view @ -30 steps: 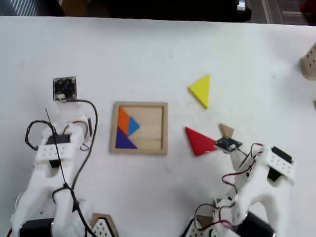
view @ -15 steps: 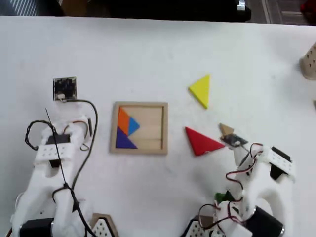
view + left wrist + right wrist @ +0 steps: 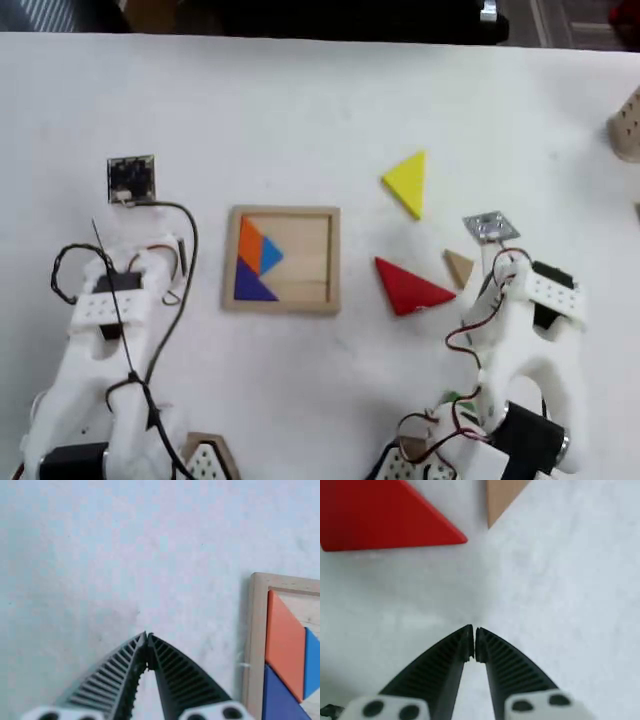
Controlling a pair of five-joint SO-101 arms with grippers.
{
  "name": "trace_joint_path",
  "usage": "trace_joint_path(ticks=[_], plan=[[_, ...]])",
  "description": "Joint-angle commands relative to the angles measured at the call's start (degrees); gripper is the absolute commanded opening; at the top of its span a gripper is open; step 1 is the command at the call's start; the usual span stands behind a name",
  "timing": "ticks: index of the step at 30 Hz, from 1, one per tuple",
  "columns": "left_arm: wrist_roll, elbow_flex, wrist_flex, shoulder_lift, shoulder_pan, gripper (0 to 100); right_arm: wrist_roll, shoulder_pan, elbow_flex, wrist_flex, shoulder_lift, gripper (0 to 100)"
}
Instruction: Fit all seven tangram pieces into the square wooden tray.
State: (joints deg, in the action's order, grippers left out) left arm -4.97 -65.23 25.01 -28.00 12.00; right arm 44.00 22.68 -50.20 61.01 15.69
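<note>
The square wooden tray (image 3: 283,215) lies mid-table with an orange piece (image 3: 250,243), a blue piece (image 3: 270,256) and a purple piece (image 3: 250,285) along its left side. To its right lie a yellow triangle (image 3: 408,181), a red triangle (image 3: 405,286) and a small tan triangle (image 3: 459,267). My right gripper (image 3: 472,647) is shut and empty, just short of the red triangle (image 3: 380,517) and the tan piece (image 3: 502,497). My left gripper (image 3: 147,652) is shut and empty on bare table, beside the tray's edge (image 3: 255,630).
The left arm (image 3: 110,300) stands left of the tray with loose cables around it. The right arm (image 3: 520,300) stands right of the red triangle. A tan perforated object (image 3: 625,125) sits at the right edge. The far edge of the table is bare white.
The right arm's wrist has swung away from the red triangle toward the far right, uncovering the tan triangle. The pieces and the left arm have not moved.
</note>
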Motion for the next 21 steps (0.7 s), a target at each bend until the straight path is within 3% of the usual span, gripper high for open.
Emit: trace_joint_path(ticks=[1,7,15,21], plan=[[0.53,0.44,-1.58,-1.63,0.57,3,-0.09,0.13,4.48,5.41,0.84,1.8],[0.53,0.44,-1.58,-1.63,0.57,3,14.15,1.71,2.73,19.12,0.84,1.8],[0.53,0.44,-1.58,-1.63,0.48,3,35.87,12.0,-3.6,23.25,0.84,1.8],[0.53,0.44,-1.58,-1.63,0.48,3,40.97,17.54,-3.96,23.52,0.84,1.8]])
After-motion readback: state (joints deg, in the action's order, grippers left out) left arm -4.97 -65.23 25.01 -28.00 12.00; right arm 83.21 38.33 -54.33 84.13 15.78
